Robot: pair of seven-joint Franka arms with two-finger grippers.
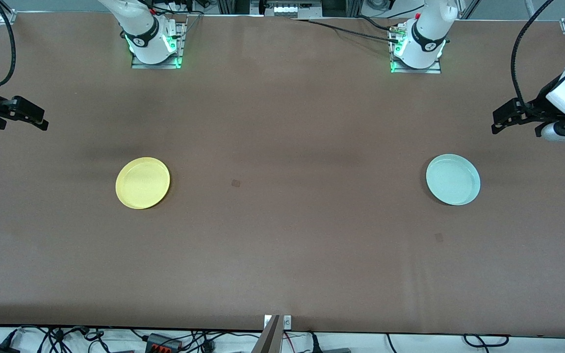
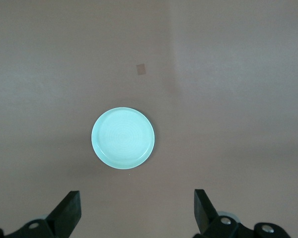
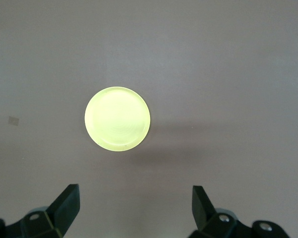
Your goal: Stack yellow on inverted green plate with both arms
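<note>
Plates well apart on the brown table (image 1: 282, 255): round shallow yellow plastic plate (image 1: 142, 183) toward the right arm's end, rim up; round pale mint-green plastic plate (image 1: 453, 179) toward the left arm's end, also rim up, not inverted. Right gripper (image 3: 134, 204) up in the air at its end of the table, jaws spread wide, nothing held. Left gripper (image 2: 137, 208) same at its end, released and empty.

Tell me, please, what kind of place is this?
Probably a robotics lab test bench. Two arms are bolted to a wide brown table, with cables and aluminium framing along its edges. Only a yellow plate and a green plate lie on it.
</note>
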